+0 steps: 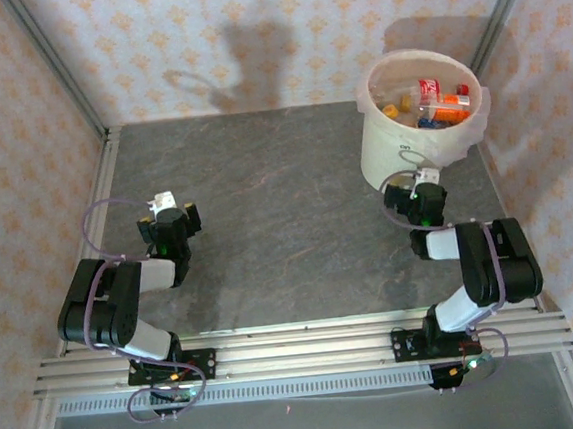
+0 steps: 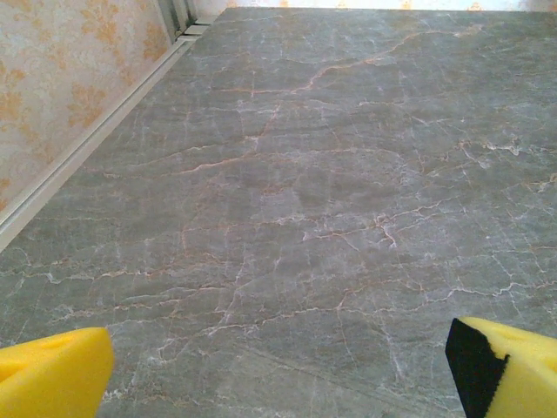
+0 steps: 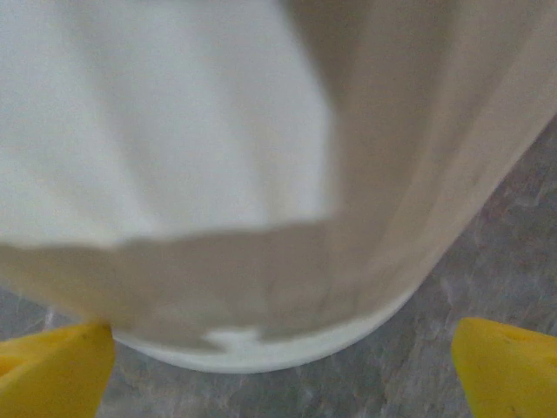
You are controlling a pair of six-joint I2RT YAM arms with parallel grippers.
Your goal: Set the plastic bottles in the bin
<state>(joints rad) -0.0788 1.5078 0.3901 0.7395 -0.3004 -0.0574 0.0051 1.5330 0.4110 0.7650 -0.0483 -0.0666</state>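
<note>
- The left tool [image 2: 278, 379] has its yellow pads [image 2: 50, 374] spread wide apart with nothing between them; it carries nothing.
- Straight ahead of the left tool, and off to both its sides, lies bare grey veined surface [image 2: 296, 200]. The patterned wall [image 2: 61, 96] runs along the far left.
- The right tool [image 3: 278, 379] is spread just as wide and also grips nothing.
- Directly in front of the right tool, very near, rises the cream-white outer wall of the bin [image 3: 261, 174]. The bin's bottom edge meets the surface between the two pads. From above, the tool sits just beside the bin's near side; whether it touches, I cannot tell.
- Beyond the right tool, over the bin's thick rim, the plastic bottles [image 1: 437, 103] lie heaped inside. Red and orange labels and a yellowish cap can be made out, but the number of bottles is too small to tell.
- As a judgement, the task looks done or very nearly so. Every bottle that can be seen is already in the bin, none lies on the surface near either tool, and both tools are free. What is left, if anything, would be a check for bottles hidden behind the bin.
</note>
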